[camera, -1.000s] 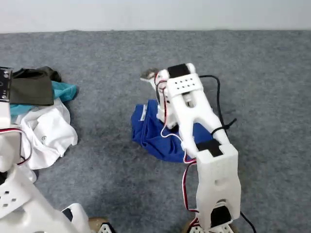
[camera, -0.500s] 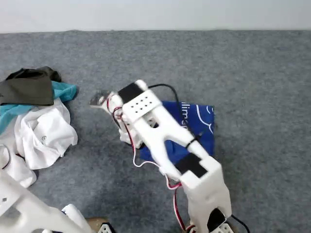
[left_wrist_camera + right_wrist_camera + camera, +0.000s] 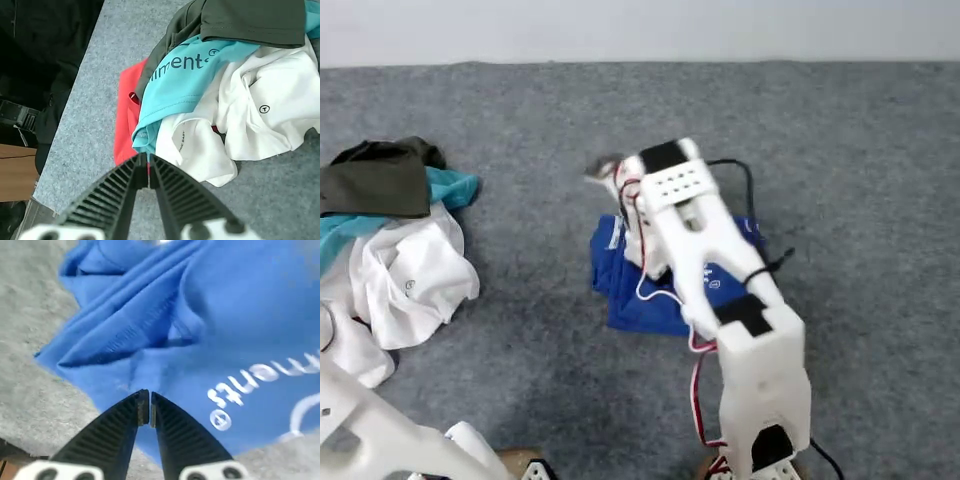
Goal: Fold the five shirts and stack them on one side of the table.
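Blue shirt (image 3: pixel 632 300) lies rumpled beneath the right arm (image 3: pixel 715 250), its gripper (image 3: pixel 145 410) closed.

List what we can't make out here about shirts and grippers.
- Blue shirt: high view, the right arm covers its middle, so the fold is unclear.
- Red shirt: left wrist view, mostly buried under the teal shirt.
- Right gripper: right wrist view, shut, but whether it pinches fabric is unclear.

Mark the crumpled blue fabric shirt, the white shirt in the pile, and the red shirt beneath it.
Blue shirt (image 3: pixel 620 305): high view, lower left fold.
White shirt (image 3: pixel 415 270): high view, middle of the cloth.
Red shirt (image 3: pixel 124 125): left wrist view, exposed edge strip.
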